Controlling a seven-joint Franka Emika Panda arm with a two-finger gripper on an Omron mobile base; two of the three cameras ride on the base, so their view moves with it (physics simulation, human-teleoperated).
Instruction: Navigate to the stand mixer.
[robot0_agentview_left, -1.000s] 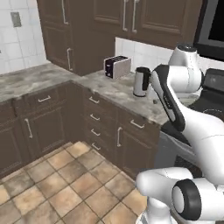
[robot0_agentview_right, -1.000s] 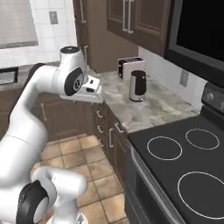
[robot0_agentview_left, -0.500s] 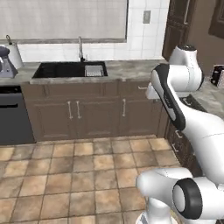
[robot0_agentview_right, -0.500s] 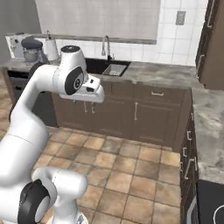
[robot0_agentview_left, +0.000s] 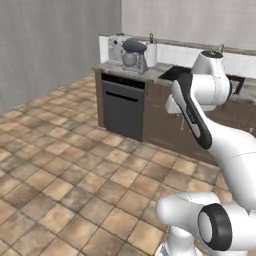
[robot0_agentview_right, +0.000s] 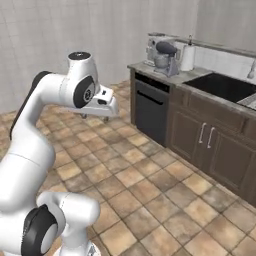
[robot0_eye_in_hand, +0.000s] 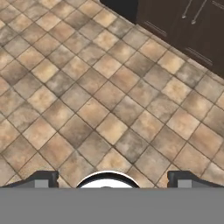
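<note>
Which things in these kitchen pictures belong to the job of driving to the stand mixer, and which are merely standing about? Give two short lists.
Belongs to the job:
- stand mixer, on the counter above the dishwasher
- tool, held over the floor, holding nothing

Just standing about:
- dishwasher
- sink
- paper towel roll
- espresso machine, behind the mixer
- cabinet doors

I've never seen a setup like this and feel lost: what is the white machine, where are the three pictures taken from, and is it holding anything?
It is a white robot arm on a driving base in a rendered kitchen. Two pictures come from cameras on the base, behind the arm to its left and right. The third looks down from the hand at the tiled floor; the gripper is open and holds nothing. On the counter above the dishwasher stands the stand mixer, with a sink beside it.
</note>
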